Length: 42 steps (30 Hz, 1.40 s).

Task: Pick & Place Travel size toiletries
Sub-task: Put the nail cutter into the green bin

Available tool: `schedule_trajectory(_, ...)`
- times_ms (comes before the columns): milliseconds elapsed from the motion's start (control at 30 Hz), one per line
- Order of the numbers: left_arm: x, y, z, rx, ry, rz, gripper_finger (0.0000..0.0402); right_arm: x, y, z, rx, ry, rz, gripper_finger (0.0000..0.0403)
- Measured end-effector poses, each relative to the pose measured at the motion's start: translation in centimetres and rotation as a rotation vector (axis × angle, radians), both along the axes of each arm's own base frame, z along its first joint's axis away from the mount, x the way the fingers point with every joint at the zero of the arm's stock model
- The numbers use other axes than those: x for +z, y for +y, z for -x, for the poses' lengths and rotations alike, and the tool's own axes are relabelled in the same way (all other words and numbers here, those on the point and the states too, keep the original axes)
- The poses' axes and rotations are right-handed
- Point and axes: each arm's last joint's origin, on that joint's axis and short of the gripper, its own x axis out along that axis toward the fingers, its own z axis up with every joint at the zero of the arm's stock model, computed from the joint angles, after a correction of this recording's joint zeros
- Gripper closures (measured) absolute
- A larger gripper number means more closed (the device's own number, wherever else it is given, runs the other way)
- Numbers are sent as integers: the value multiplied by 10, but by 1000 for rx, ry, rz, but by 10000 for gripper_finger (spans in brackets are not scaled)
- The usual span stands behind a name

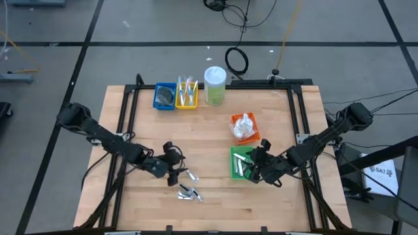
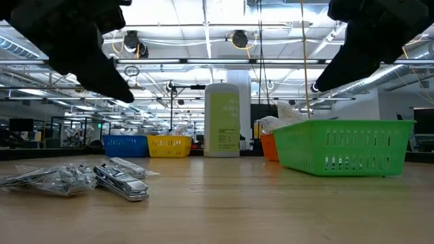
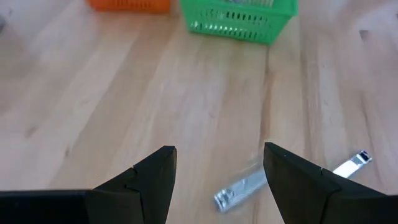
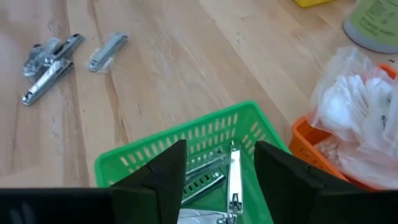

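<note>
Nearest the table's front edge, still loose on the bare wood: a few small silvery nail clippers in clear wrap [image 1: 189, 191], with the left gripper [image 1: 174, 164] hanging just above them, fingers spread and empty. Farther in, several clippers already dropped in the green slotted plastic tray [image 4: 155, 152], the right gripper [image 4: 219, 163] poised over it, parted, holding nothing. Beyond, white crinkly packets [image 1: 243, 125] filling the orange tray [image 1: 254, 139]. By this reckoning mostly done, only the loose clippers left.
</note>
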Motion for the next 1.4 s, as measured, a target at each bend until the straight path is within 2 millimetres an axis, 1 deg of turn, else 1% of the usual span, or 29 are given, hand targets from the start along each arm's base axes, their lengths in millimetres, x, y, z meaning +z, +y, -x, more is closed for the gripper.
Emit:
schedule_trajectory(100,-7,-4,-6,-75,0,-81,167,0,0,-1,2,-6,-2,223)
schedule_trajectory(200,-19,-8,-13,-175,23,-157,167,1,1,-1,13,-14,3,225)
schedule_trajectory(333,-38,-10,-22,-257,70,-192,167,1,1,-1,13,-15,3,226)
schedule_trajectory(567,-69,-5,-32,-255,157,-161,167,1,1,-1,14,-15,4,227)
schedule_trajectory(733,-81,-2,-35,-251,210,-47,167,1,1,-1,14,-14,4,228)
schedule_trajectory(900,-82,-1,-36,-220,208,2,167,1,1,-1,15,-14,4,225)
schedule_trajectory(1033,-79,0,-39,-166,162,60,167,1,1,-1,15,-14,4,228)
schedule_trajectory(1133,-77,0,-43,-95,113,138,167,1,1,-1,15,-13,5,229)
schedule_trajectory(1267,-74,-3,-45,-84,85,263,167,1,1,-1,15,-13,4,227)
schedule_trajectory(1400,-72,-4,-47,-20,77,345,167,1,1,-1,15,-13,5,230)
